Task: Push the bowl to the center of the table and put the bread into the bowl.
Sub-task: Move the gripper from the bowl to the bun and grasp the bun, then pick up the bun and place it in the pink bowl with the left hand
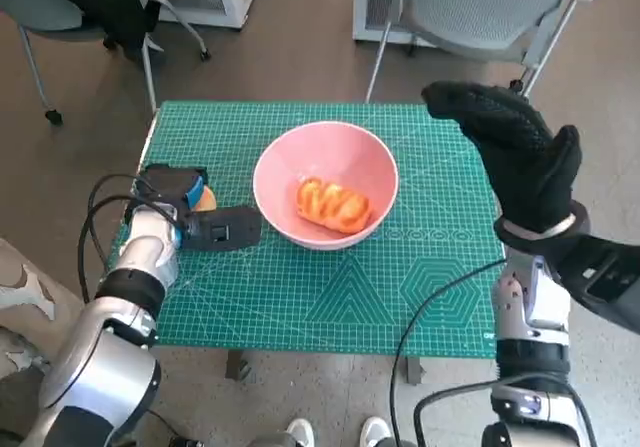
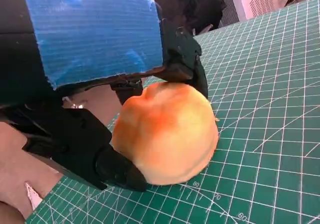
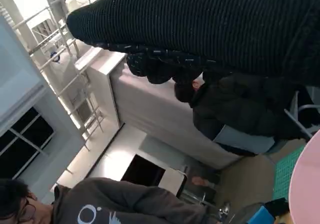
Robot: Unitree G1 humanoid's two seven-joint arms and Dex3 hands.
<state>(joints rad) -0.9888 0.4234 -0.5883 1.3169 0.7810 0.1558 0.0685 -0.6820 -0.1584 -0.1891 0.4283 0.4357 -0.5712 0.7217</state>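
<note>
A pink bowl (image 1: 322, 143) stands near the middle of the green cutting mat (image 1: 320, 297), with a twisted orange bread (image 1: 333, 204) lying inside it. At the mat's left edge my left hand (image 1: 172, 189) rests low on the mat, and a round golden bun (image 1: 205, 199) sits against it. In the left wrist view that bun (image 2: 167, 131) lies on the mat between the black fingers (image 2: 115, 166) of my left hand (image 2: 95, 33), which touch it on both sides. My gloved right hand (image 1: 515, 152) hangs raised over the mat's right side, fingers stretched out, holding nothing.
A grey chair stands beyond the table's far edge, another chair (image 1: 70, 7) at the back left. A person's feet (image 1: 335, 432) show at the near edge. The right wrist view shows a person (image 3: 115, 204) and the bowl's pink rim (image 3: 307, 184).
</note>
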